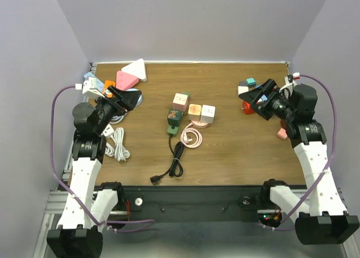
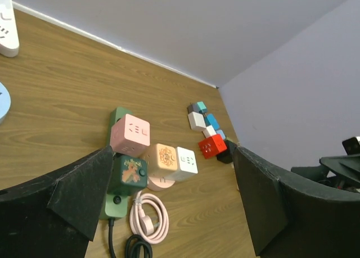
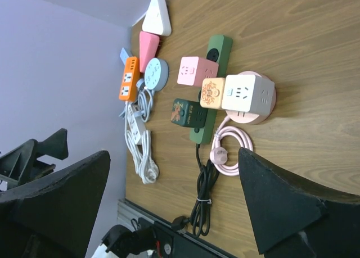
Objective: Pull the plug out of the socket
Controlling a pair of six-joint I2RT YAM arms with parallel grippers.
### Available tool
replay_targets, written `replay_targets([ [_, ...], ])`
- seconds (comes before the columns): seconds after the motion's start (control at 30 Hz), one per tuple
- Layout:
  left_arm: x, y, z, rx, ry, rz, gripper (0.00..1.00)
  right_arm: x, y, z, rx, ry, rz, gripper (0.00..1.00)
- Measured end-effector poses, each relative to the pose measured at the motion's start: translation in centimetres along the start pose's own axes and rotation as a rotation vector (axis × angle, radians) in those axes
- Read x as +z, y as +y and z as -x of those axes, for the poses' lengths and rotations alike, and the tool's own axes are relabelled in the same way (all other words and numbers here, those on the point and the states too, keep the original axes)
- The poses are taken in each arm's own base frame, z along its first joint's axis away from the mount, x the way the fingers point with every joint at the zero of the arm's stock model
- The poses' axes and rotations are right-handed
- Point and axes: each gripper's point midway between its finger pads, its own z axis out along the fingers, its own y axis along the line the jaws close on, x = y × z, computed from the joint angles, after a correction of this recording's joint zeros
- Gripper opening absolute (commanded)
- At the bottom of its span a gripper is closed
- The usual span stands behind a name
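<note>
A green power strip lies mid-table with a pink cube plug and a dark green cube plug seated on it. Beside it, a round pink socket carries a peach cube and a white cube. My left gripper is open and empty, raised at the left. My right gripper is open and empty, raised at the right. The left wrist view shows the strip and dark green cube between open fingers. The right wrist view shows the strip and white cube.
A coiled pink cord and a bundled black cord lie in front of the strip. White and pink triangular sockets, an orange strip and a white strip with cord crowd the left. A red cube and other cubes sit at the right.
</note>
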Motion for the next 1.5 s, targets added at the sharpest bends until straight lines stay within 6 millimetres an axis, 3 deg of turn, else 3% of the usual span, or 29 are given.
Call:
replay_targets([
  [0.3,-0.3,-2.1,-2.1,0.004,0.093,-0.098,0.99,1.7,-1.9,-1.3,-0.027,0.119,-0.042,1.0],
  [0.57,-0.6,-2.3,-4.5,-0.01,0.173,-0.135,0.99,4.6,-5.6,-1.1,-0.207,0.214,-0.26,1.0],
  [0.77,-0.9,-1.7,-5.6,-0.012,0.216,-0.11,0.99,8.2,-5.1,-6.8,-0.381,0.36,-0.368,1.0],
  [0.97,-1.1,-1.0,-6.3,-0.002,0.24,-0.082,0.99,11.9,-5.7,-10.0,-0.469,0.387,-0.501,1.0],
  [1.23,-1.5,-0.3,-6.9,0.012,0.257,-0.05,0.99,16.0,-7.3,-10.3,-0.499,0.324,-0.655,1.0],
  [1.5,-2.2,-0.2,-7.1,0.023,0.255,-0.042,0.99,17.1,-7.0,-9.4,-0.455,0.248,-0.711,1.0],
])
